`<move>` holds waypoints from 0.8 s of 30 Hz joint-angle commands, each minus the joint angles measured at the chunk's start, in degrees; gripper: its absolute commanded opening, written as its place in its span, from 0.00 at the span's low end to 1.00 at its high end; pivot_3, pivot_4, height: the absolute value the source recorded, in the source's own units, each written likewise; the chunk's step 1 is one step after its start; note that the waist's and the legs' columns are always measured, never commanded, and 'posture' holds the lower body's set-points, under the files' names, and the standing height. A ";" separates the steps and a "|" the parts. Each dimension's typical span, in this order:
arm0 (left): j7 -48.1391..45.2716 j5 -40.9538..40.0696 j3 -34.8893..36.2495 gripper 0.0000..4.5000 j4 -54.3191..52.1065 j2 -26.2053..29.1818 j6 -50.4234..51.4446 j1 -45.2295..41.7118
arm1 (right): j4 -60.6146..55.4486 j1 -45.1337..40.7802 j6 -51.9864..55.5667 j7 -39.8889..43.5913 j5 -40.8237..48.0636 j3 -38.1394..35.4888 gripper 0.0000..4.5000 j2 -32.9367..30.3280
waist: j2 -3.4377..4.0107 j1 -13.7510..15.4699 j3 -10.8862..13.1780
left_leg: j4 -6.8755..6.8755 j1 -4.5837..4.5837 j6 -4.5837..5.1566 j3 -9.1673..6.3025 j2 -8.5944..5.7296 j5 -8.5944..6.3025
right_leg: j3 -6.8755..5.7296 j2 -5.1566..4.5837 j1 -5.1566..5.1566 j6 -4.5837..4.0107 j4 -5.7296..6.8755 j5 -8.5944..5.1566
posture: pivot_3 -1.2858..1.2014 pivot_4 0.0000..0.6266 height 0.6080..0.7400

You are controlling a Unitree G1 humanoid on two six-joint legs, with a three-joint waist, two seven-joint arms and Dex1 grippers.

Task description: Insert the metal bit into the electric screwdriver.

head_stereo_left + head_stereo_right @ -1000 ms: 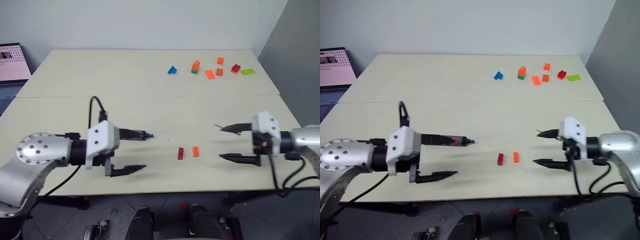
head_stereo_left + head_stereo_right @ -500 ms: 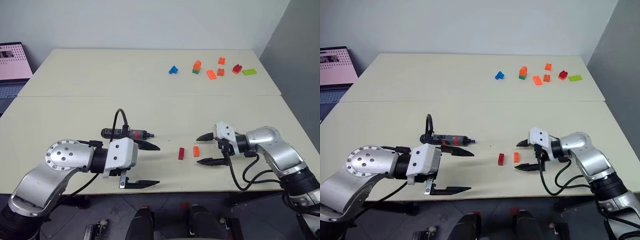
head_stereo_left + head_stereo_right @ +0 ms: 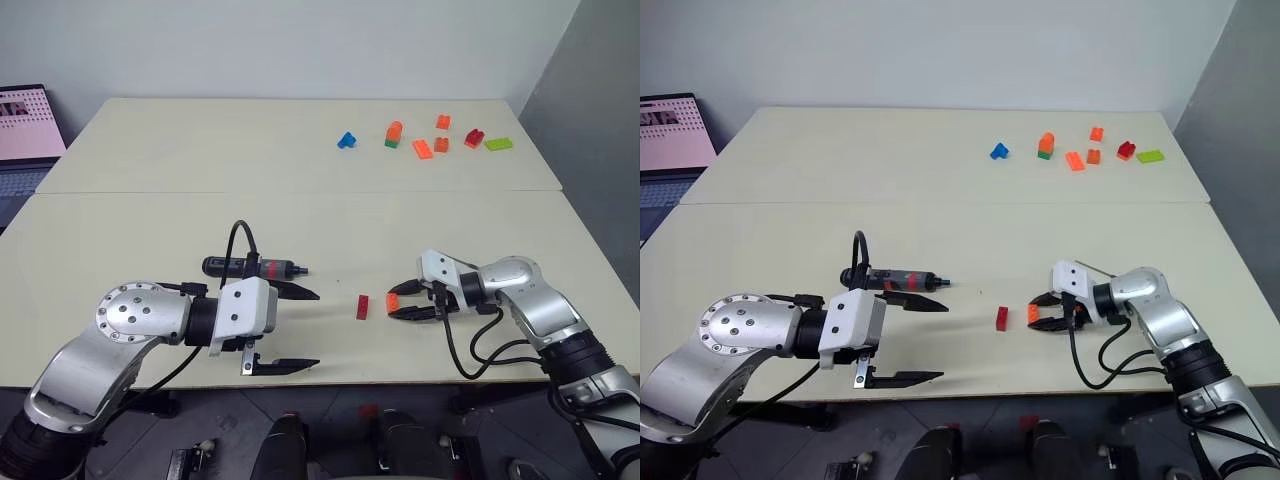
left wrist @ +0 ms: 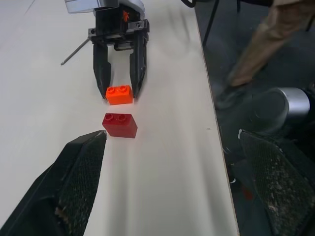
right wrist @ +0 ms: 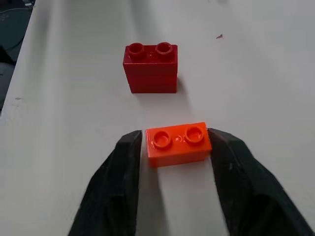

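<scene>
The right gripper (image 5: 177,147) was clamped on the orange brick (image 5: 178,142), with the red brick (image 3: 362,307) at its 9 o'clock. The left gripper (image 3: 300,330) stood wide apart, the electric screwdriver (image 3: 255,267) lying at its 11 o'clock. The metal bit (image 4: 75,50) lay just beside the right gripper.

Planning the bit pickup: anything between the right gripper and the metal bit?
No obstacle between them, but the right gripper is closed on an orange brick, and the metal bit lies behind its fingers, beside the wrist.
</scene>
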 commanded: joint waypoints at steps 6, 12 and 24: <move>1.90 -1.95 -1.08 1.00 -0.12 -3.86 0.41 -2.08 | -11.20 4.25 4.93 -3.01 5.57 -11.11 0.32 -4.90 | 0.02 0.21 0.01 | 0.02 -0.05 0.00 -0.05 0.00 0.00 | -0.01 -0.01 0.00 0.01 0.00 0.00 | 0.52 0.24 1.00; 2.23 -1.46 -4.93 1.00 2.01 -8.23 -0.48 -6.91 | -15.57 13.37 11.49 -13.67 9.25 -29.01 0.32 -9.45 | 0.01 0.69 0.01 | 0.06 -0.06 0.00 -0.12 -0.09 0.00 | -0.08 -0.04 0.05 0.02 -0.01 0.00 | 0.52 0.24 1.00; 1.50 3.64 -14.00 1.00 11.14 -17.37 -2.94 -18.00 | -2.59 16.73 11.94 -43.28 2.35 -40.46 0.32 0.01 | 0.05 -0.40 0.00 | 0.06 0.16 0.01 0.18 -0.09 0.01 | 0.22 0.01 0.08 0.02 0.08 0.09 | 0.52 0.24 1.00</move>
